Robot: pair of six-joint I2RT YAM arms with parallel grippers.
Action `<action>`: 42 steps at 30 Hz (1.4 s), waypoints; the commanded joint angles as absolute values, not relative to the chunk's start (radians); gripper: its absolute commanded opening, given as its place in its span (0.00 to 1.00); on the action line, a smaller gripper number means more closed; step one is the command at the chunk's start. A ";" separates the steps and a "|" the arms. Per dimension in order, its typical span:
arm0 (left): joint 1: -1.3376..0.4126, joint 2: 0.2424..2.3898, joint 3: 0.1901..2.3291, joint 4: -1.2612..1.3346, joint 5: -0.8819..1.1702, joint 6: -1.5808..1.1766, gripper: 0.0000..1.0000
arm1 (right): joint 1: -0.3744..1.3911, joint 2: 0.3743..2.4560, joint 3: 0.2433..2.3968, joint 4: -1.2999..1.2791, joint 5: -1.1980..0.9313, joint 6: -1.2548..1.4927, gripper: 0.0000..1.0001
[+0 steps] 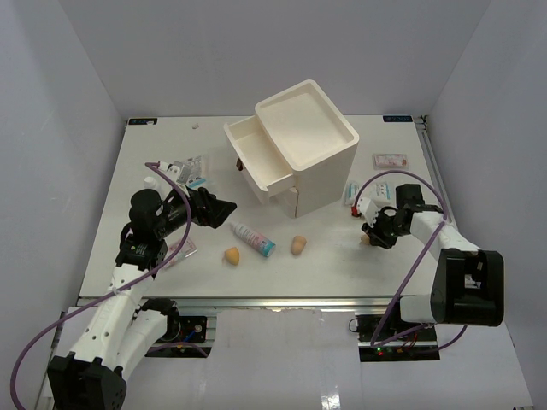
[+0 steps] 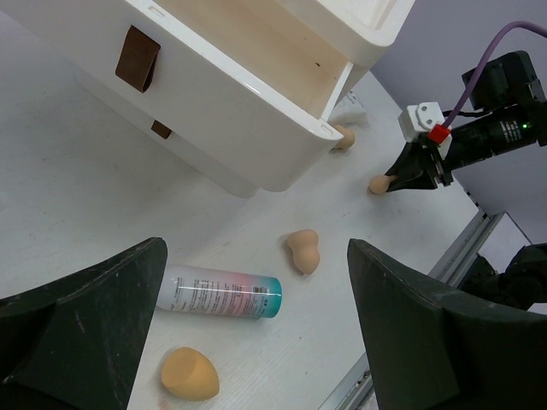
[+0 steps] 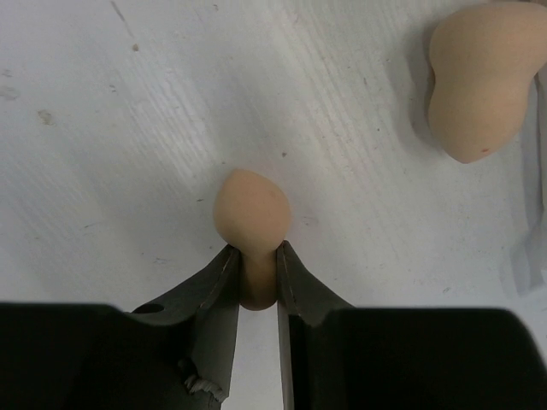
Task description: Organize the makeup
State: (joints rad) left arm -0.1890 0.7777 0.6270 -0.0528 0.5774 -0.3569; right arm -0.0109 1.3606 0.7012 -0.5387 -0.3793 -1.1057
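Fingers of my right end effector are clenching 1 tan sponge; my left end effector is hanging released, tube lying clear of its fingers on the desk.

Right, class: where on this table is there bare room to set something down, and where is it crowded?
Bare: far-left table beside the drawer box; near strip before the tube and sponges. Crowded: sachets by the left gripper; right gripper beside the box.
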 commanded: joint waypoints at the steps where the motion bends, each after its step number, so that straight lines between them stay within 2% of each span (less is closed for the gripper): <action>1: -0.188 0.779 0.621 -0.049 0.593 -0.358 0.98 | -0.008 1.268 0.784 -0.726 -0.513 -1.129 0.08; 5: -0.187 0.778 0.618 -0.034 0.626 -0.359 0.98 | 0.013 1.213 0.918 -0.966 -0.770 -1.197 0.08; 7: -0.187 0.775 0.617 -0.019 0.649 -0.362 0.98 | 0.078 1.199 1.016 -1.072 -0.852 -1.214 0.08; 13: -0.187 0.765 0.611 -0.009 0.679 -0.362 0.98 | 0.299 1.213 1.273 -1.098 -0.953 -1.070 0.08; 19: -0.187 0.745 0.596 0.049 0.729 -0.370 0.98 | 0.555 1.363 1.604 -0.938 -0.932 -0.752 0.08; 23: -0.188 0.714 0.589 0.027 0.704 -0.404 0.98 | 0.595 1.475 1.764 -0.795 -0.866 -0.548 0.08; 27: -0.187 0.654 0.589 -0.054 0.634 -0.496 0.98 | 0.630 1.617 1.889 -0.658 -0.675 -0.394 0.08; 29: -0.187 0.636 0.594 -0.100 0.606 -0.537 0.98 | 0.640 1.664 1.920 -0.626 -0.588 -0.350 0.12; 35: -0.187 0.610 0.601 -0.201 0.586 -0.635 0.98 | 0.663 1.780 1.985 -0.532 -0.379 -0.295 0.32; 39: -0.191 0.595 0.541 -0.210 0.579 -0.709 0.96 | 0.665 1.863 2.041 -0.495 -0.305 -0.296 0.39; 42: -0.208 0.583 0.466 -0.213 0.552 -0.750 0.95 | 0.666 1.916 2.083 -0.486 -0.266 -0.305 0.52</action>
